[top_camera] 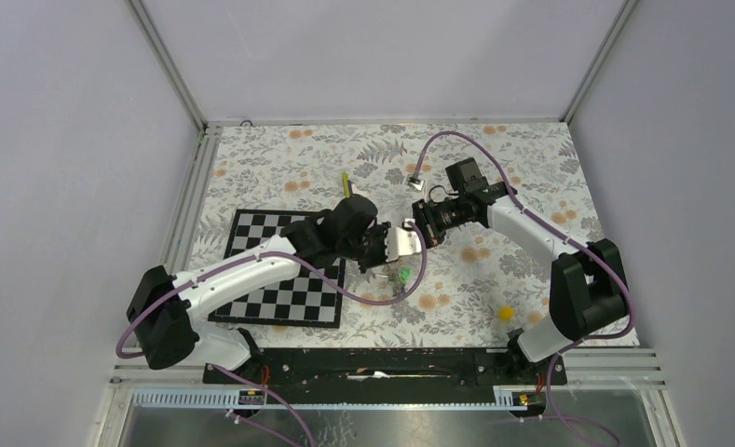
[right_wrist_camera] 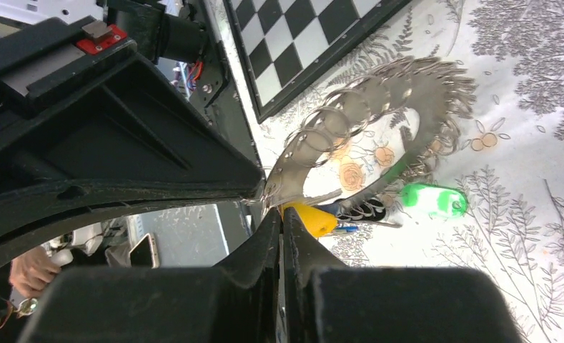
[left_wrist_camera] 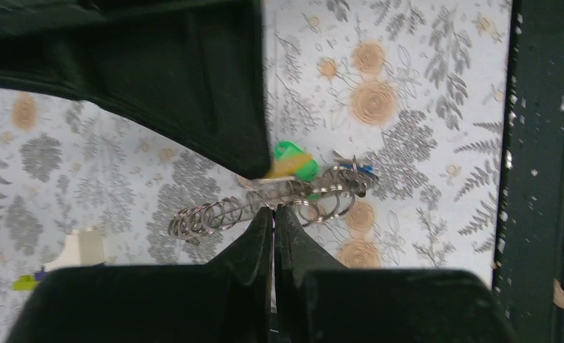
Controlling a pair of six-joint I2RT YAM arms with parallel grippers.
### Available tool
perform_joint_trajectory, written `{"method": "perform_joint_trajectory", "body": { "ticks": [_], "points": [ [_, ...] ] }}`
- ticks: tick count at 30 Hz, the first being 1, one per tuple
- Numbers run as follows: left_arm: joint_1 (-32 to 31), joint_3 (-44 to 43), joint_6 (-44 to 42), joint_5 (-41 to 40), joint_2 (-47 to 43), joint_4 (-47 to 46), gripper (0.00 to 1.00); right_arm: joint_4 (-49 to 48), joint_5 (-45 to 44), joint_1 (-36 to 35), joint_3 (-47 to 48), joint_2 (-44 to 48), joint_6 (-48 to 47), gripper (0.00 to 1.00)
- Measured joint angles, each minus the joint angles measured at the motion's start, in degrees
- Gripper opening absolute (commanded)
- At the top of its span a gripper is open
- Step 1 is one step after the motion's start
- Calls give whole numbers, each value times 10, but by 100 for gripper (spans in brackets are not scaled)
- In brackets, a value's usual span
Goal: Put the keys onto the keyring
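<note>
White arm links (top_camera: 242, 272), black joints (top_camera: 163, 321), purple cables (top_camera: 382, 302)

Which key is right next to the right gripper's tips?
The orange-yellow key, right at the right gripper's shut tips. The green key is farther out, beside the keyring.

The keyring (right_wrist_camera: 407, 82), a jagged grey metal loop, stands tilted in the air; green and yellow keys (right_wrist_camera: 432, 200) (one blue too) cluster near its lower end.
</note>
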State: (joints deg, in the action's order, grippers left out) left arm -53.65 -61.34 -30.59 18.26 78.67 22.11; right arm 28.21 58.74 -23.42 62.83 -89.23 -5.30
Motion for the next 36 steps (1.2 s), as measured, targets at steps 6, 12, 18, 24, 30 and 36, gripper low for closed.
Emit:
{"method": "perform_joint_trajectory", "body": {
  "ticks": [6, 12, 18, 24, 30, 36],
  "points": [
    [-24, 0, -1, 52, 0, 23, 0, -21, -43, 3, 11, -14, -4, 0],
    [-31, 0, -2, 70, 0, 23, 0, -23, -54, 3, 13, -17, -15, 0],
    [-30, 0, -4, 61, -3, 23, 0, -9, -56, 19, 13, -16, -54, 0],
    [-18, 1, -3, 32, -19, 21, 0, 34, -56, 65, 13, 10, -107, 0],
    [7, 3, 20, 5, -32, 2, 0, 71, -50, 68, 13, 77, -153, 0],
    [12, 3, 52, -31, -30, -23, 0, 68, -39, 41, 10, 106, -148, 0]
  ]
}}
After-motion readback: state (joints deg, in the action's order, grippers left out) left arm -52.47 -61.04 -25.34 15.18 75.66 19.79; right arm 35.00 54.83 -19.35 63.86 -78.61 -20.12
